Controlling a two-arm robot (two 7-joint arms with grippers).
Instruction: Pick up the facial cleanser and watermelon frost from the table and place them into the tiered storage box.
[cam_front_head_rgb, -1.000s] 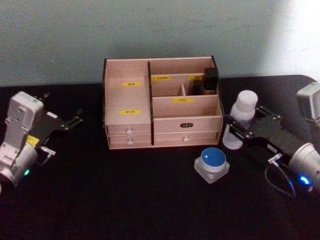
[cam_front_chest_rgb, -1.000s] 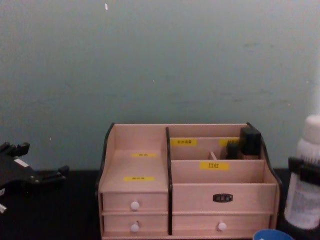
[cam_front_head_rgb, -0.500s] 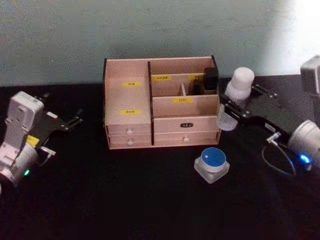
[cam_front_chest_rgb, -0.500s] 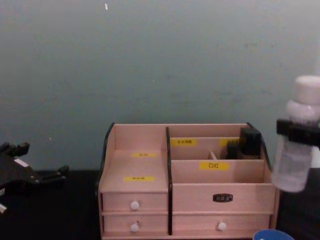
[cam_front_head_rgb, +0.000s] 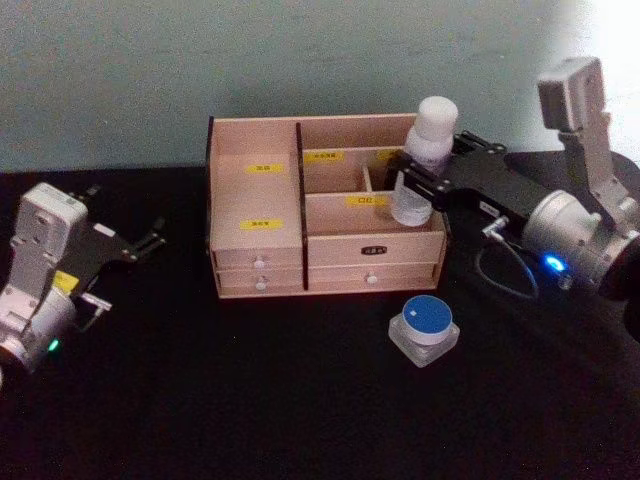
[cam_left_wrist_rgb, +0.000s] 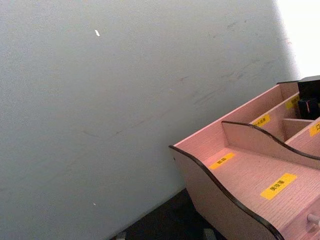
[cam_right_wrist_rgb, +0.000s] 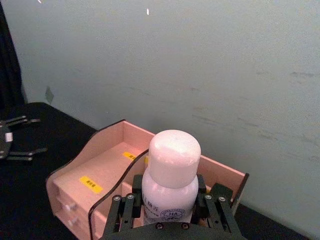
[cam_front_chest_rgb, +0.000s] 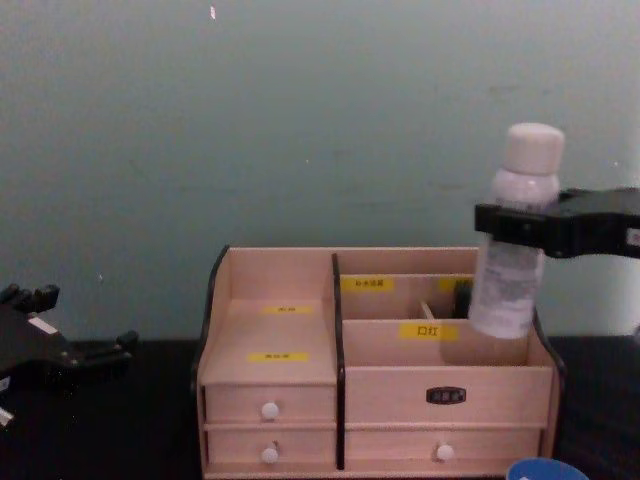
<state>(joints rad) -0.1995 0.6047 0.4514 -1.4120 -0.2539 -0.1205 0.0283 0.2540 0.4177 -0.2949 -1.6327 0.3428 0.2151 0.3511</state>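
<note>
My right pincer (cam_front_head_rgb: 418, 178) is clenched around the facial cleanser (cam_front_head_rgb: 436, 120), a pale bottle with a white cap, gripping it at the shoulder just under the cap. I hold it upright in the air over the right end of the tiered storage box (cam_front_head_rgb: 255, 240). In the chest view the bottle (cam_front_chest_rgb: 530, 150) hangs with its base low over the stepped compartments on that side, clear of the table (cam_front_head_rgb: 250, 400); which of the compartments lies directly beneath it I cannot tell. From my right wrist I see the bottle (cam_right_wrist_rgb: 174, 160) between my 2 fingers, with the box (cam_right_wrist_rgb: 95, 170) below and beyond it.

The watermelon frost (cam_front_head_rgb: 425, 325), a small clear jar with a blue lid, stands on the black table in front of the box's right corner, apart from it.

My left pincer (cam_front_head_rgb: 125, 210) rests released, fingers spread, at the left side of the table, well apart from the box.
</note>
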